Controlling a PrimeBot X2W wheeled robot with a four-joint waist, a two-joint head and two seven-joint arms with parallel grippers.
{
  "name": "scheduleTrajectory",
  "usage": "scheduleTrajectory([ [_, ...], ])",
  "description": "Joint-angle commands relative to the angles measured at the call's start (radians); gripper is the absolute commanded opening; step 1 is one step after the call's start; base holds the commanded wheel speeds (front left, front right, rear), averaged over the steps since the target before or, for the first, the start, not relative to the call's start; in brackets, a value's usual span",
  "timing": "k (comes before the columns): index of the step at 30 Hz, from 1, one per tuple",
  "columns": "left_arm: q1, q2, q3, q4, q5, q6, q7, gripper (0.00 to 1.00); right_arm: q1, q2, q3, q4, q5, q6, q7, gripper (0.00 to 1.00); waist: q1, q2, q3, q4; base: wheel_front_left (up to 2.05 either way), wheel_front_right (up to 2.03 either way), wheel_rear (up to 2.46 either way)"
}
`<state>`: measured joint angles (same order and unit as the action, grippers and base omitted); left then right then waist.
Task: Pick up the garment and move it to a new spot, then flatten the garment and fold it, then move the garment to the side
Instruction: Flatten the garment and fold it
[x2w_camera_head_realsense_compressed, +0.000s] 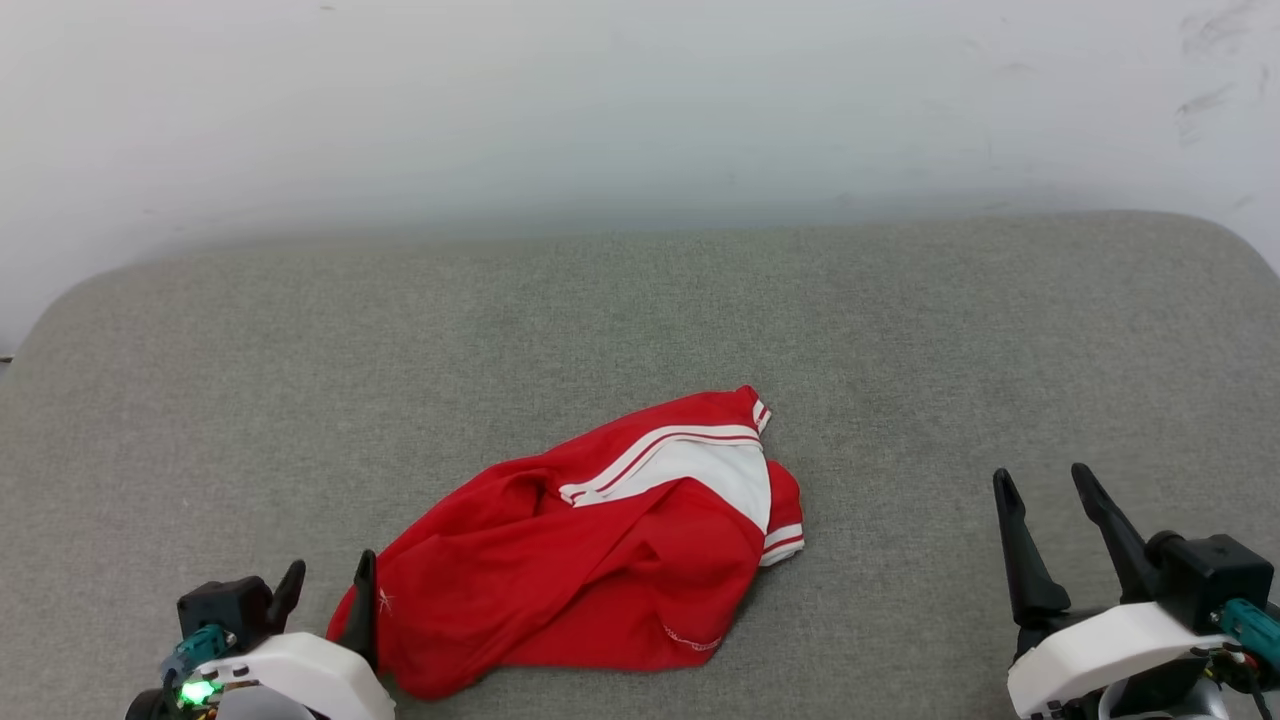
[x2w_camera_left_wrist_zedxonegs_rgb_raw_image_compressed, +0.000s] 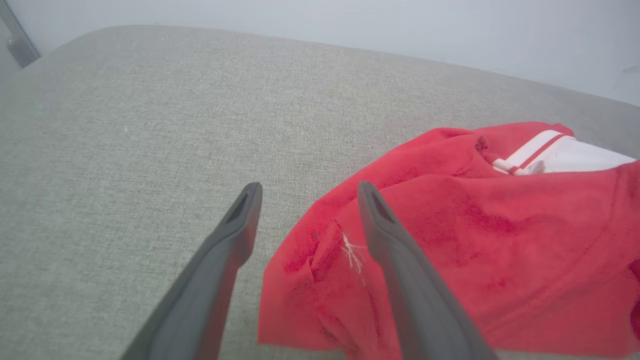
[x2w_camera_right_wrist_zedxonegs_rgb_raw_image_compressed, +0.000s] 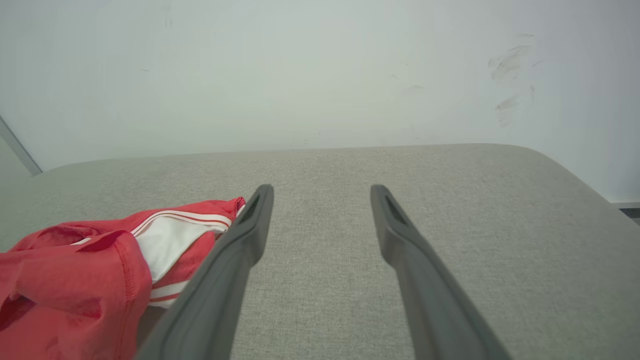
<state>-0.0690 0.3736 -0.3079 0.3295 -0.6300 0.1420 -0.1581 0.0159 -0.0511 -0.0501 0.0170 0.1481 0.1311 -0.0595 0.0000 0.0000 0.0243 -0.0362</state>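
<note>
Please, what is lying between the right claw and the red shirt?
In the head view, the stretch between the right claw and the garment is bare grey fabric surface; nothing lies on it.

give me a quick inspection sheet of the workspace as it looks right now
surface: grey fabric pad, flat
job's things: red garment crumpled in a heap, white panel on top, not flattened or folded
clutter: nothing seen
grippers: left gripper open at the garment's near-left edge, holding nothing; right gripper open, well apart from it
cables: short wires at the right wrist
surroundings: pale wall behind, scuff marks upper right
</note>
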Motion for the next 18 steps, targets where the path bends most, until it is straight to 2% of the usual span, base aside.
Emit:
scheduleTrajectory([
  [1, -0.011, 0.002, 0.003, -0.004, 0.006, 0.003, -0.006, 1.00, 0.008, 0.001, -0.003, -0.004, -0.003, -0.001, 0.003, 1.00, 0.0000, 0.0000, -0.005, 0.002, 0.00, 0.00, 0.00],
  [5, -0.031, 0.011, -0.005, -0.051, 0.024, 0.007, -0.020, 1.00, 0.022, 0.001, -0.006, -0.018, -0.003, -0.001, 0.012, 1.00, 0.0000, 0.0000, -0.015, 0.004, 0.00, 0.00, 0.00],
  [8, -0.050, 0.015, -0.039, -0.104, 0.036, -0.009, 0.028, 1.00, 0.029, 0.001, -0.008, -0.025, -0.001, -0.001, 0.017, 1.00, 0.0000, 0.0000, -0.018, 0.005, 0.00, 0.00, 0.00],
  [18, -0.141, 0.029, -0.216, -0.285, 0.029, -0.095, 0.357, 1.00, 0.036, 0.001, 0.003, -0.032, 0.011, -0.001, 0.022, 1.00, 0.0000, 0.0000, -0.011, -0.011, 0.00, 0.00, 0.00],
])
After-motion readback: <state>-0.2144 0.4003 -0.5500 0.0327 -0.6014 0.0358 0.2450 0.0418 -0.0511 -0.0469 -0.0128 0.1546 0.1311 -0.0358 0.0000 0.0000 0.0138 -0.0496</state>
